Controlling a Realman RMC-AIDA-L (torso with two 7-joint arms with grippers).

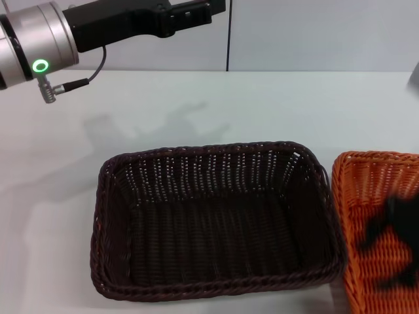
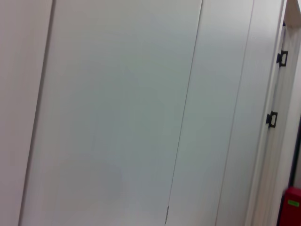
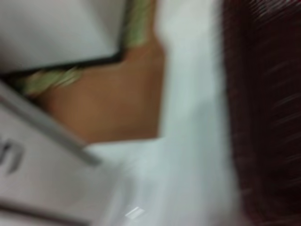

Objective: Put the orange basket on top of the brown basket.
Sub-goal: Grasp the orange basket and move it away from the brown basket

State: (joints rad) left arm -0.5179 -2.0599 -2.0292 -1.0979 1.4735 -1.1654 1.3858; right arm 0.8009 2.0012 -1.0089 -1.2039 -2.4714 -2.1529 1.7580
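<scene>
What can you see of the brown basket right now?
The brown basket is a dark chocolate-brown rectangular tray of woven wicker-like strands, with sloping openwork sides and a braided rim. It sits upright and empty on the white table, in the middle of the head view. The orange basket stands close at its right end, partly out of frame; whether the rims touch I cannot tell. No pincer touches it; the left arm is raised high at the far left.
</scene>
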